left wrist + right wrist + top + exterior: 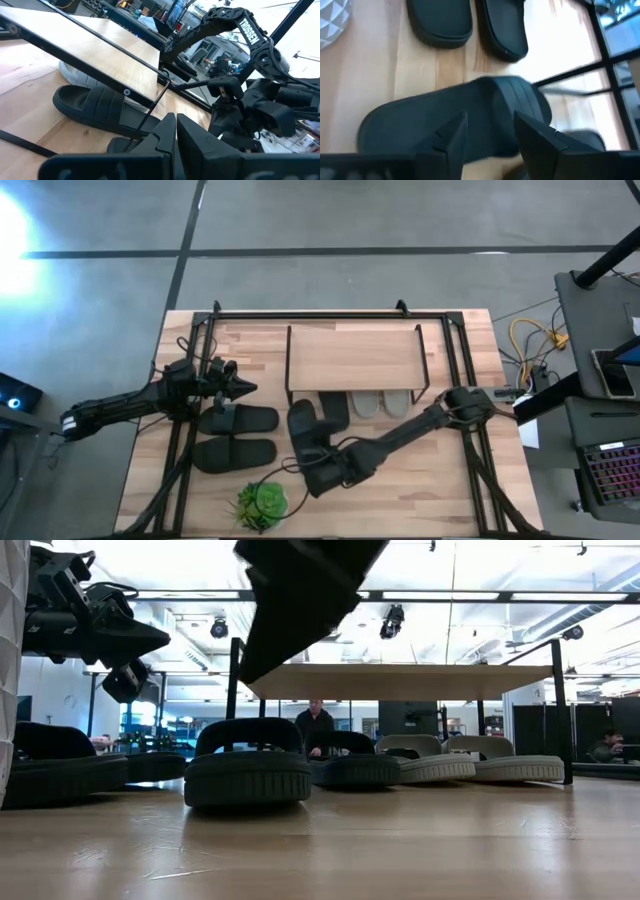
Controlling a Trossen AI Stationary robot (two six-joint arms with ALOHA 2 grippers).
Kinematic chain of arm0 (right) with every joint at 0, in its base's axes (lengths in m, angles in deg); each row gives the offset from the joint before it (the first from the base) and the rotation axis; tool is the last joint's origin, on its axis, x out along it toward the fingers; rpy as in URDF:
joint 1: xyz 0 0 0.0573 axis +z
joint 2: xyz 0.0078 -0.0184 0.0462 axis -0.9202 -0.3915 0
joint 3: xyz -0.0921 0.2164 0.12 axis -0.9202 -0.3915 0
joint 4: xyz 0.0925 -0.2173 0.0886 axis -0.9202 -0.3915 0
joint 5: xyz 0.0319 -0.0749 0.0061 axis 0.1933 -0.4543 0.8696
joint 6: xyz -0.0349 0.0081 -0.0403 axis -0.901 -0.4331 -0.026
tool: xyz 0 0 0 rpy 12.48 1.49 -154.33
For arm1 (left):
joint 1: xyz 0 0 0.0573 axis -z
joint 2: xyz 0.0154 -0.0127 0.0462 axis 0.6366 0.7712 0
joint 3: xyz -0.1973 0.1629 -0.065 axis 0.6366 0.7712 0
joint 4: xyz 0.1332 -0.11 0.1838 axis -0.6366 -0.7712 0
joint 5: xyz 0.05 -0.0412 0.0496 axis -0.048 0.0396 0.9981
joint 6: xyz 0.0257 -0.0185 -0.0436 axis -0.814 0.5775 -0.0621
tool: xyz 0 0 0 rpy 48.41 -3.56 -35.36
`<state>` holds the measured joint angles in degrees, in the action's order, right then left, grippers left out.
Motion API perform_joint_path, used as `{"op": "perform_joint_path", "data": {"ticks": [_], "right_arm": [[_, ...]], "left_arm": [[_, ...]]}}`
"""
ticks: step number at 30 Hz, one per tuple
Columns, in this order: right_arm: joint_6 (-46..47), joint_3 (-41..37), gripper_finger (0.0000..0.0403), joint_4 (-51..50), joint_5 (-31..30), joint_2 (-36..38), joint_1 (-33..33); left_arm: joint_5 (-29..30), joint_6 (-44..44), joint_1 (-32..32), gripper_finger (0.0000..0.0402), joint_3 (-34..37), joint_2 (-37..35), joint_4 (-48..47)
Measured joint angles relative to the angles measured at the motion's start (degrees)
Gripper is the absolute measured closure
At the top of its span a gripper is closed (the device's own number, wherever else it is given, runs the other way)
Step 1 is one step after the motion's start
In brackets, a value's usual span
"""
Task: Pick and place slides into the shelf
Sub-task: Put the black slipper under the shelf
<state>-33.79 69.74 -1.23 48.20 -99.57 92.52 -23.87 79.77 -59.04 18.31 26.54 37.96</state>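
The scene is brightly lit from overhead. In the low view, long ceiling light panels [480, 570] behind the shelf [400, 680] are blown out to white, so the arm above the shelf reads as a black silhouette and the slides beneath it sit in shade. From above, a strong glare patch [15, 230] whitens the floor far left of the shelf, whose top board casts only a soft shadow on the tabletop [440, 480]. The right wrist view is smeared with motion blur; the charcoal slide [460, 120] there has soft edges. Daylight glare washes the wood beside it.
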Motion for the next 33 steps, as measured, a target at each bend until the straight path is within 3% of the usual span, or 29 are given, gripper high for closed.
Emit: {"op": "perform_joint_path", "data": {"ticks": [10, 15, 26, 33], "right_arm": [[-5.90, -0.32, 0.0235, 1.88, -0.71, -2.87, -2.19], [-5.95, -0.32, 0.0244, 2.56, -5.74, -2.87, -2.89], [-8.35, -1.84, 0.0247, 2.43, 0.20, -2.94, -4.41], [-7.34, -2.59, 0.0253, 2.72, -0.07, -2.94, -6.43]], "left_arm": [[-0.01, 0.00, 0.00, 0.0400, 0.00, 0.04, 0.02], [-0.01, 0.00, 0.01, 0.0400, -0.01, 0.04, 0.02], [-0.01, 0.00, -0.01, 0.0400, 0.01, 0.00, 0.02], [-0.01, 0.00, 0.01, 0.0400, -0.01, 0.04, 0.00]]}}
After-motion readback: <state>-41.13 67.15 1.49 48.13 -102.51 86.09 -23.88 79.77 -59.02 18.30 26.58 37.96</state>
